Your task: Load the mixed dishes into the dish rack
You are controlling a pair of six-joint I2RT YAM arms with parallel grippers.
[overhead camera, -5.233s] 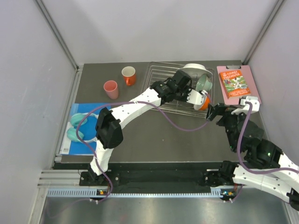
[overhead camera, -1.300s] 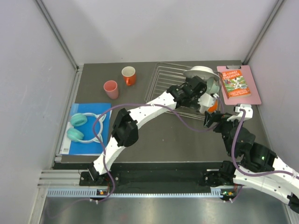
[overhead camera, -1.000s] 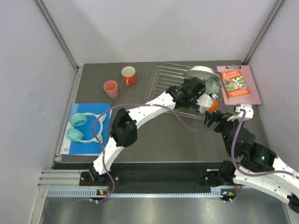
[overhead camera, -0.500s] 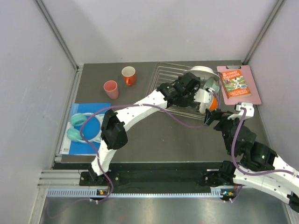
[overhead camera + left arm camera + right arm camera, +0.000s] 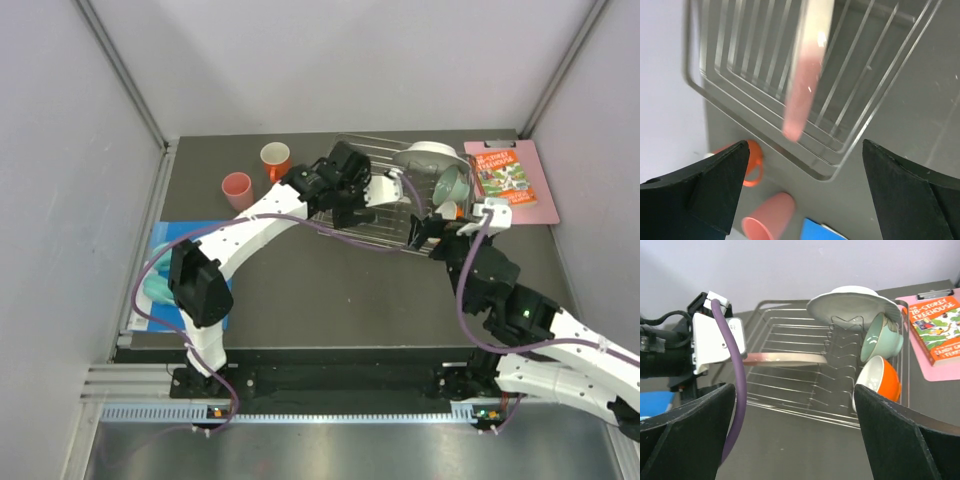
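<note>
While the dish rack (image 5: 372, 152) sits far back on the bench (image 5: 300, 290), the pink cup (image 5: 237, 189) and orange cup (image 5: 275, 160) sit left of it. Left wrist: the left fingers (image 5: 705, 185) are spread wide, gripping nothing; the pink-and-cream plate (image 5: 805, 85) rests in the rack. Right wrist: the right fingers (image 5: 685, 430) are spread too, and the pale plate (image 5: 847, 300), mint-green bowl (image 5: 880, 342) and orange bowl (image 5: 882, 382) are racked.

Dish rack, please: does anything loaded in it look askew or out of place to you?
Yes. In the dish rack, the white plate sits tilted atop the upright tines rather than slotted, and the orange bowl lies on its side at the right rim, beside the tipped mint bowl.
</note>
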